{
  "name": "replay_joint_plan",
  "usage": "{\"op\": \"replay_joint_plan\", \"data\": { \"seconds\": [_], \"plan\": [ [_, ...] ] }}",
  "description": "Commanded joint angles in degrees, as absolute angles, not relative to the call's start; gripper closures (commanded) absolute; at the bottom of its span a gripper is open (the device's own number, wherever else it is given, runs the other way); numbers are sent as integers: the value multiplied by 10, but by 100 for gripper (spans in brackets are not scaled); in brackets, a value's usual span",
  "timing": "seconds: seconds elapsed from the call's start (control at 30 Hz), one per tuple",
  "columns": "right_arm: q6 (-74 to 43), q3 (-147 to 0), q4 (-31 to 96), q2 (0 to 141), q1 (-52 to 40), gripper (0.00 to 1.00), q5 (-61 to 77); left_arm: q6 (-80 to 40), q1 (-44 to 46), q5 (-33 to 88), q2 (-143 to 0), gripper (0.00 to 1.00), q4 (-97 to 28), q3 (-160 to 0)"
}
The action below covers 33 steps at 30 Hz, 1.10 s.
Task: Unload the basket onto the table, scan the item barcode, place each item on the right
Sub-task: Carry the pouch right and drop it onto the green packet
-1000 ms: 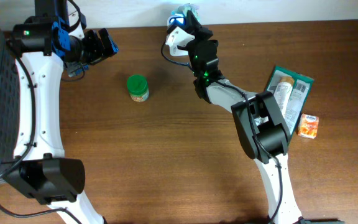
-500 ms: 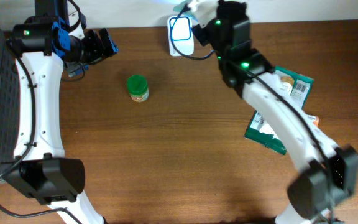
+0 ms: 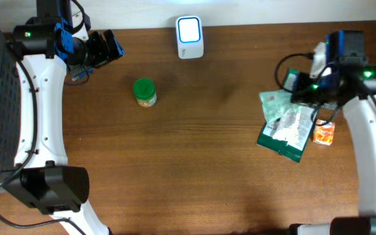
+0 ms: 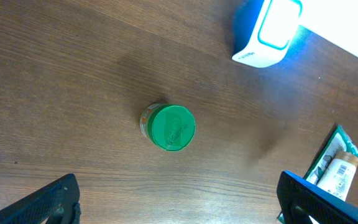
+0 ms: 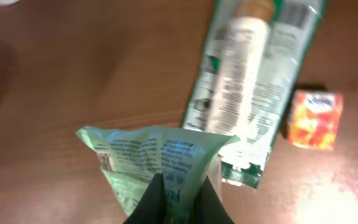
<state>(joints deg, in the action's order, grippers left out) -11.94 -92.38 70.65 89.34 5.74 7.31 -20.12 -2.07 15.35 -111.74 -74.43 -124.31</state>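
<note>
Right gripper (image 5: 180, 191) clenched on pale pouch (image 5: 157, 152); its print blurred, barcode unreadable.
Pouch's lower edge hidden between its fingers (image 5: 149, 202); dark green pack (image 5: 253, 93) lies just beyond. Left gripper (image 3: 113, 47) spread wide, jar (image 4: 171, 127) ahead.

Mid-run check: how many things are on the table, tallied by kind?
Barcode scanner: 1
Green-lidded jar: 1
White tube: 1
Green pack: 1
Orange carton: 1
Total: 5
</note>
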Motion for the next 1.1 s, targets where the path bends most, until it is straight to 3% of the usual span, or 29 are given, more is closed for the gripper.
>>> {"op": "replay_joint_plan", "data": {
  "seconds": [0.0, 0.23, 0.5, 0.6, 0.63, 0.67, 0.87, 0.93, 1.0, 1.07],
  "plan": [
    [-170, -908, 708, 922, 142, 96, 99, -196, -22, 150, -1109, 1, -745, -1249],
    [-190, -882, 681, 1014, 308, 96, 100, -196, -22, 150, -1109, 1, -745, -1249],
    [-183, -881, 662, 1067, 278, 94, 101, -196, -22, 150, -1109, 1, -745, -1249],
    [-182, -881, 662, 1068, 266, 66, 103, -196, -22, 150, -1109, 1, -745, -1249],
    [-172, -884, 663, 1068, 266, 48, 104, -196, -22, 150, -1109, 1, -745, -1249],
    [-163, -893, 674, 1068, 266, 41, 104, -196, -22, 150, -1109, 1, -745, -1249],
    [-65, -1052, 805, 1068, 219, 20, 157, -196, -22, 150, -1109, 1, -745, -1249],
    [-39, -1113, 834, 1068, 158, 15, 157, -196, -22, 150, -1109, 1, -745, -1249],
    [-32, -1149, 824, 1068, 70, 2, 147, -196, -22, 150, -1109, 1, -745, -1249],
    [-32, -1150, 779, 1069, -10, 2, 144, -196, -22, 150, -1109, 1, -745, -1249]
  ]
}}
